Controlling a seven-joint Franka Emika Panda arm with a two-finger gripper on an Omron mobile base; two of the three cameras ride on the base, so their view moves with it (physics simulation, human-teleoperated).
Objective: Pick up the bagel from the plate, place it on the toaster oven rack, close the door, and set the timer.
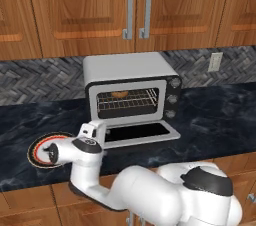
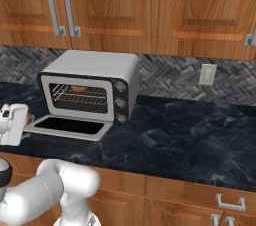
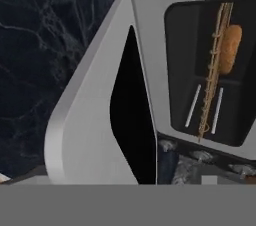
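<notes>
**Hand view: bagel on rack, door down, close is next**

Fingers: tips aren't visible in any view, so spread is not confirmed by eye; going by the record they stand wide apart, and nothing looks held. The gripper [image 1: 92, 131] sits low at the door's left front corner, over the counter [image 1: 215, 115], just beside the plate [image 1: 41, 151].

The hand view looks along the door [image 3: 100, 115], which lies flat open with its glass showing dark, into the cavity. The bagel [image 3: 230, 49] rests on the toaster oven rack [image 3: 212, 70], toward the back. Left base view agrees: bagel [image 1: 119, 94] on rack [image 1: 126, 101], plate bare.

My read: placing is finished, and the hand is low and outside the door edge probably to get under it and swing it up. Timer knobs [image 1: 173, 99] untouched on the right panel.

Risk: the open jaws catching the plate rim on the approach.
</notes>
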